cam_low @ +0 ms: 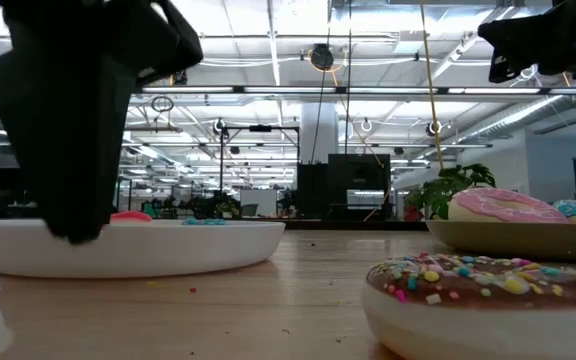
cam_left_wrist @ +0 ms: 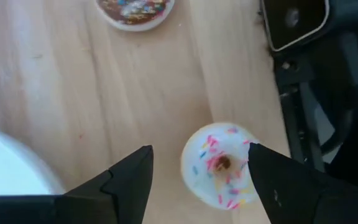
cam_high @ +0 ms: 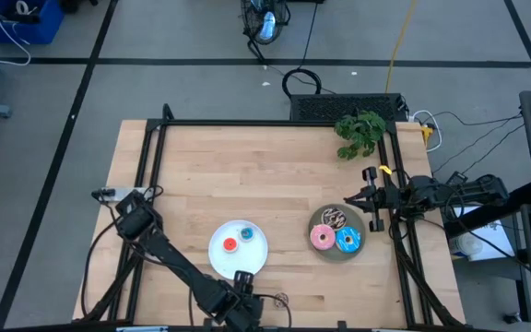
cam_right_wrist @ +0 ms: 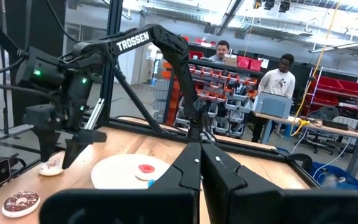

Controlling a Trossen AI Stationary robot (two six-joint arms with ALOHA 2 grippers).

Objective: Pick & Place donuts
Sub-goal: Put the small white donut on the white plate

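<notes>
Pale wooden desk (cam_high: 247, 175) in an open workshop with red bins. The white plate (cam_high: 238, 249) holds red and blue mini donuts. Beside it, the open left hand (cam_left_wrist: 197, 171) straddles the white mini donut (cam_left_wrist: 221, 163). The arm reads "TROSSEN". Right hand (cam_right_wrist: 201, 171) closed.

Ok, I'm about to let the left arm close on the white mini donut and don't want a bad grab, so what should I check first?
1. Left end effector open: ok.
2. White mini donut between its fingers: ok, slightly off centre.
3. Fingers low enough to grip: cannot tell.
4. Free space on white plate beside red mini and blue mini: ok.
5. Right end effector away, near grey plate: ok.
</notes>
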